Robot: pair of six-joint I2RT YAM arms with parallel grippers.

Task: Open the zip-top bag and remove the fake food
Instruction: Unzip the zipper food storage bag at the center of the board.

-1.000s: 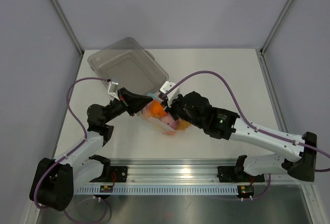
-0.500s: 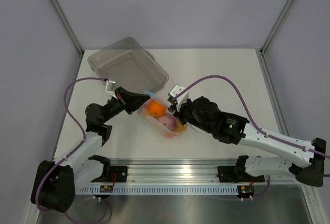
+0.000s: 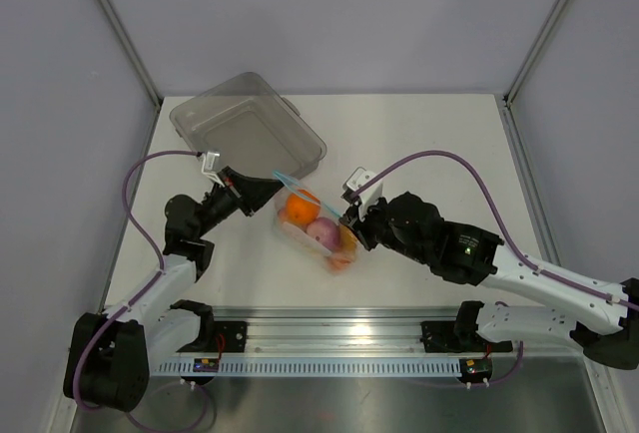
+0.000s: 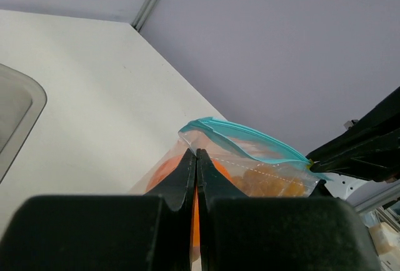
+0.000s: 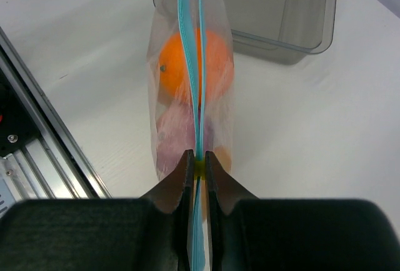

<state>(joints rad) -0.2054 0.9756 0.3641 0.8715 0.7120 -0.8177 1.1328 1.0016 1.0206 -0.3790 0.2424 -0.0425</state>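
The clear zip-top bag [image 3: 315,228] with its light-blue zip strip [image 5: 192,65] is held up between both arms, over the middle of the table. It holds fake food: an orange fruit [image 3: 298,212], a purple piece [image 3: 322,232] and an orange-yellow piece [image 4: 275,185]. My left gripper [image 3: 275,197] is shut on the bag's left end [image 4: 187,143]. My right gripper [image 3: 351,223] is shut on the yellow slider [image 5: 199,168] of the zip strip at the right end. Behind the slider the two blue strips stand slightly apart.
A rigid clear rectangular tub [image 3: 246,130] lies at the back left, just behind the bag; it also shows in the right wrist view [image 5: 294,15]. A metal rail [image 3: 339,338] runs along the near edge. Grey walls close in the table.
My right gripper has slid right and toward the near edge along the zip strip, away from the left gripper. The bag now shows more fully between them. The left gripper stayed about where it was.
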